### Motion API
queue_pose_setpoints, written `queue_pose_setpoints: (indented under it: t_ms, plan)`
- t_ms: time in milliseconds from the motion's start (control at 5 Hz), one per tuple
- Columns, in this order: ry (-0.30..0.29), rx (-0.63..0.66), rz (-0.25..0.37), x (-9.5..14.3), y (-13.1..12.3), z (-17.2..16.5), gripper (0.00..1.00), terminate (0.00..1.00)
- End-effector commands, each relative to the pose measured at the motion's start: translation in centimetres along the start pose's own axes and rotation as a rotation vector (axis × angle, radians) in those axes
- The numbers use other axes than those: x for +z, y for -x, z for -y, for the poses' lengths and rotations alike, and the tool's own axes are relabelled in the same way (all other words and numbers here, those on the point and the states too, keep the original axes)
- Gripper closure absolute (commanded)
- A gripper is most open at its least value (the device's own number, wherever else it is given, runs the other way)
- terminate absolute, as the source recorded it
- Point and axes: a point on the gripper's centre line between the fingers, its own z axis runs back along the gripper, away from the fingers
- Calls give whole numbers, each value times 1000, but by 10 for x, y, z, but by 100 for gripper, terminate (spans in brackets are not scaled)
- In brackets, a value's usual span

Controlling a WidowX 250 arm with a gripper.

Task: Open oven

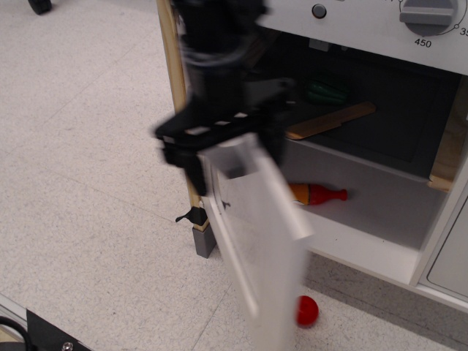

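Note:
The white toy oven [365, 29] fills the upper right, with its grey dial [426, 14] on the panel and wooden trim [172, 66] down its left side. Its door [267, 241] stands swung far out to the left and is seen almost edge-on, so the oven's inside is open to view. My black gripper [219, 150] is motion-blurred at the door's upper edge. A small grey bit of the handle [235, 173] shows just below it. The blur hides how the jaws stand.
Inside the oven lie an orange-red toy bottle [316, 194], a wooden spatula [329, 121] and something green [325, 93]. A red ball [307, 311] lies on the floor under the door. A grey foot [204, 239] stands at the oven's corner. A white cabinet door [450, 263] is at the right.

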Motion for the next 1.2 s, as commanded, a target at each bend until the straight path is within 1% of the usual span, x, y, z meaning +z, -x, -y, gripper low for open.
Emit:
queue_pose_setpoints:
  t_ms: [0,200,400,600,800,1000]
  plan:
    - [-111,-340,49,26,-52,-43,0,0]
    - [-141,-475,76,30,-64,-57,0,0]
    - [-161,-555,89,31,-77,-69,0,0]
    - [-162,-606,72,31,-87,-75,0,0]
    - [-140,-620,100,34,-93,-72,0,0]
    - [-86,-580,110,46,-83,-56,0,0]
